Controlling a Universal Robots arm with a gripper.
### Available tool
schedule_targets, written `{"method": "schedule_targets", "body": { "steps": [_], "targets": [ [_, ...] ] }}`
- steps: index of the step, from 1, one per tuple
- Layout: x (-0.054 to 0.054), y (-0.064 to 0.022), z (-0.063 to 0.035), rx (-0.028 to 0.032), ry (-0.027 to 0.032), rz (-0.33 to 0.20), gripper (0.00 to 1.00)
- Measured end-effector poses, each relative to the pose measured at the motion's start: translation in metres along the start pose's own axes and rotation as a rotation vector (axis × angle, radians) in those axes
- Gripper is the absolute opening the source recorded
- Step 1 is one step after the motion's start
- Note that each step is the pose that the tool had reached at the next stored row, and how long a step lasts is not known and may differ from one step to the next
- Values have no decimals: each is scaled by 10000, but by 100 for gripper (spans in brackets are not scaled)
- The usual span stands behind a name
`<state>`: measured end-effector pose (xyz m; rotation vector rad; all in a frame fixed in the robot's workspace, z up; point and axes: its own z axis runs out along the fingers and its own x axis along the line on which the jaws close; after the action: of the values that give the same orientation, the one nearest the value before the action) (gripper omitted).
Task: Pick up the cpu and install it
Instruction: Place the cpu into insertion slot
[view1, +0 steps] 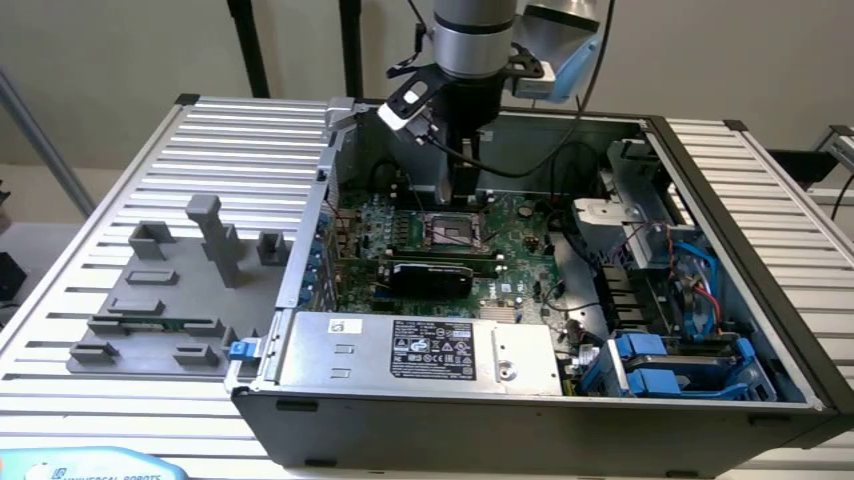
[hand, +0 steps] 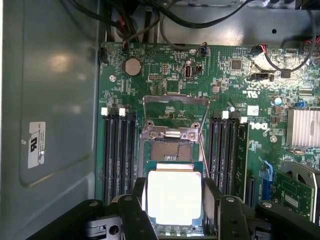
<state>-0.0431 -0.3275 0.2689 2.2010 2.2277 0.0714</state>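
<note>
Gripper first. In the exterior view we see it reaching down from the arm into the open computer case and hanging over the motherboard. The socket frame, dark at its centre, lies just to the near side of the gripper and slightly toward the exterior view's left. Grey fixture blocks sit well apart on the worktop, outside the case on the exterior view's left.

In the wrist view the gripper is clamped on the cpu. Its dark fingers press against two opposite sides of the chip, whose pale metal top faces the camera. We judge the chip to be carried clear of the board, not seated. The socket frame shows past the cpu's edge on the side toward the raised load plate, with memory slots flanking it.

The relation we think matters is this offset. The cpu hides most of the socket, and the strip still in view lies ahead of it, toward the load plate's hinge. The chip is square, and its edges look parallel to the frame's, so we judge no turn is called for.
</note>
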Motion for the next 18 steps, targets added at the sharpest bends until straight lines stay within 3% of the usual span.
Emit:
{"method": "schedule_targets", "body": {
  "steps": [11, 15, 18],
  "targets": [
    [-5, 68, 201, 71, 0, 3, 55],
    [-6, 70, 248, 174, -4, 4, 55],
    [-7, 71, 298, 215, -4, 7, 55]
  ]
}}
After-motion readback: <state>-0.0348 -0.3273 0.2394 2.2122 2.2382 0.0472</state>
